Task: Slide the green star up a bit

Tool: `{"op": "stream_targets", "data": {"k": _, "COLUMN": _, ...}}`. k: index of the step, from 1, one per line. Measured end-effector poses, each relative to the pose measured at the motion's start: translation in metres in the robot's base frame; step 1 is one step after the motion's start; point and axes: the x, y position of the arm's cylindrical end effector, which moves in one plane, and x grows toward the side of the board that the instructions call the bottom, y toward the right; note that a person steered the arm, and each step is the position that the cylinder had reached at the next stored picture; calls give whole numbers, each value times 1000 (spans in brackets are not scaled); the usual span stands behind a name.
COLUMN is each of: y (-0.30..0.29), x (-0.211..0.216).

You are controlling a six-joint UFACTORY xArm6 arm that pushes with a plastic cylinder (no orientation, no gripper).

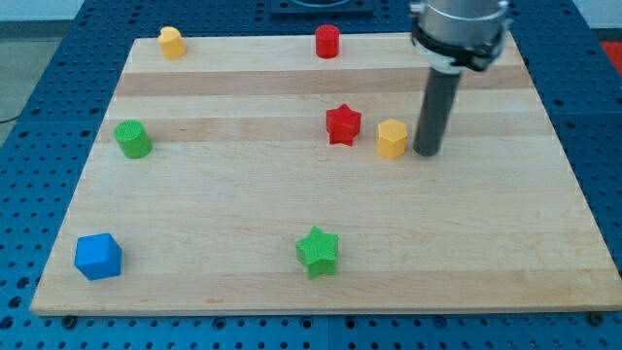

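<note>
The green star [318,251] lies near the view's bottom, a little left of the middle of the wooden board [243,204]. My tip [427,152] rests on the board in the upper right part, just right of a yellow hexagonal block [392,138]. The tip is far up and to the right of the green star, not touching it.
A red star [343,124] sits left of the yellow hexagonal block. A red cylinder-like block [328,42] and a yellow block [172,43] stand at the view's top edge. A green cylinder [133,139] is at the left, a blue cube [98,257] at the bottom left.
</note>
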Motion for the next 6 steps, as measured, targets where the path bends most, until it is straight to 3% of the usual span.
{"op": "stream_targets", "data": {"k": 2, "y": 15, "x": 125}}
{"op": "stream_targets", "data": {"k": 3, "y": -22, "x": 173}}
{"op": "stream_targets", "data": {"k": 4, "y": -52, "x": 174}}
{"op": "stream_targets", "data": {"k": 5, "y": -120, "x": 174}}
{"op": "stream_targets", "data": {"k": 6, "y": -141, "x": 168}}
